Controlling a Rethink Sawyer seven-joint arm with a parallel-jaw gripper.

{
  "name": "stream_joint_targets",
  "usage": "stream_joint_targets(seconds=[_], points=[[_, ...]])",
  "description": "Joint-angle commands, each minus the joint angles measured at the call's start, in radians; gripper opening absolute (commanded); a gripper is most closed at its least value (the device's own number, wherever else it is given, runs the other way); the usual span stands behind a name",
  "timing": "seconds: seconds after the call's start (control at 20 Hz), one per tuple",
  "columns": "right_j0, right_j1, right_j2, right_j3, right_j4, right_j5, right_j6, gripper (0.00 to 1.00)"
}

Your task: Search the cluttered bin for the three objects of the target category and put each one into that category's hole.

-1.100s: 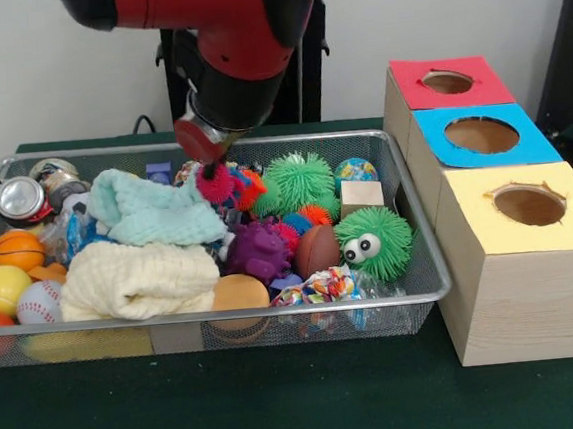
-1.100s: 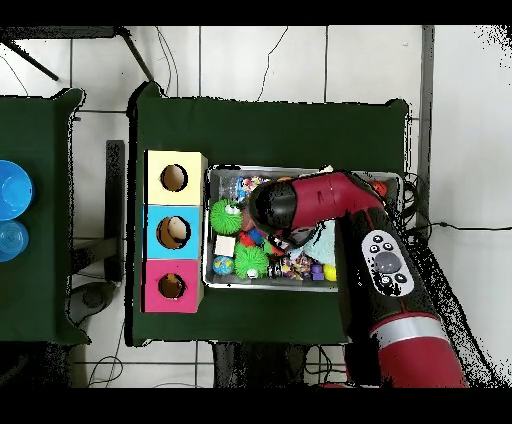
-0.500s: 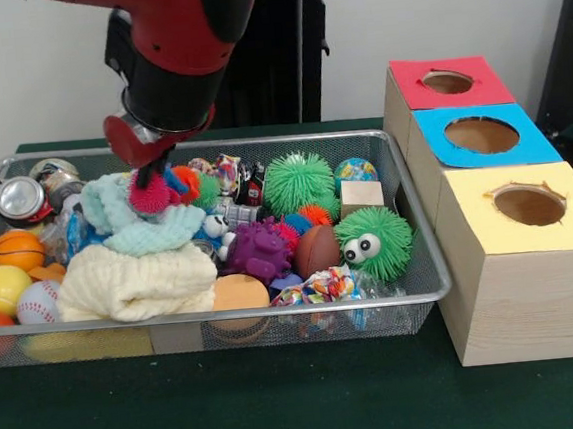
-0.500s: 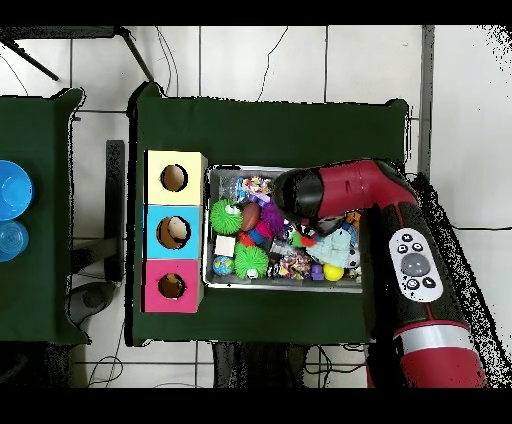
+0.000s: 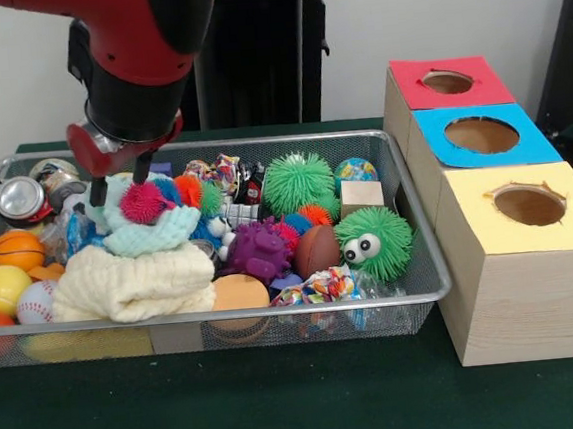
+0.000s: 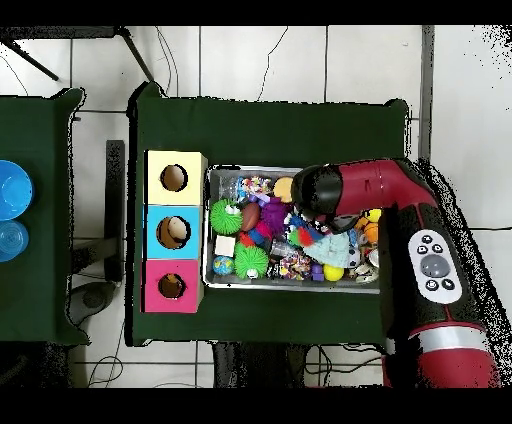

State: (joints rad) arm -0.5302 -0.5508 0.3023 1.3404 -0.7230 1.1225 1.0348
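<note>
Gripper (image 5: 118, 186) hanging over the bin's (image 5: 260, 141) left half, fingers apart, holding nothing.
Pink spiky ball (image 5: 145, 201) sits on the mint cloth (image 5: 157, 231) just below; bin packed rim to rim.

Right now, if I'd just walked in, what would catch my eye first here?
Probably the big red arm reaching down into the left part of a wire bin crammed with bright toys, its fingers spread over a pink spiky ball lying on a mint cloth. To the right stand three wooden boxes with red, blue and yellow holed tops.
</note>
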Motion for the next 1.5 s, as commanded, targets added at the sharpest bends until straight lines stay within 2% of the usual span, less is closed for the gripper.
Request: stream_joint_targets(seconds=[0.05, 0.3, 0.7, 0.9, 1.15, 1.25, 1.4, 1.5], points=[[-0.034, 0.033, 0.086, 0.061, 0.036, 0.022, -0.191, 1.0], [-0.094, 0.024, 0.152, 0.181, 0.172, -0.121, -0.053, 1.0], [-0.129, -0.037, 0.196, 0.282, 0.294, -0.278, 0.066, 1.0], [-0.119, -0.034, 0.188, 0.298, 0.321, -0.332, 0.101, 1.0], [-0.11, 0.011, 0.192, 0.307, 0.363, -0.431, 0.142, 1.0], [-0.093, 0.042, 0.184, 0.296, 0.375, -0.423, 0.144, 1.0], [-0.034, 0.1, 0.147, 0.238, 0.371, -0.311, 0.109, 1.0], [0.002, 0.128, 0.125, 0.199, 0.363, -0.199, 0.075, 1.0]])
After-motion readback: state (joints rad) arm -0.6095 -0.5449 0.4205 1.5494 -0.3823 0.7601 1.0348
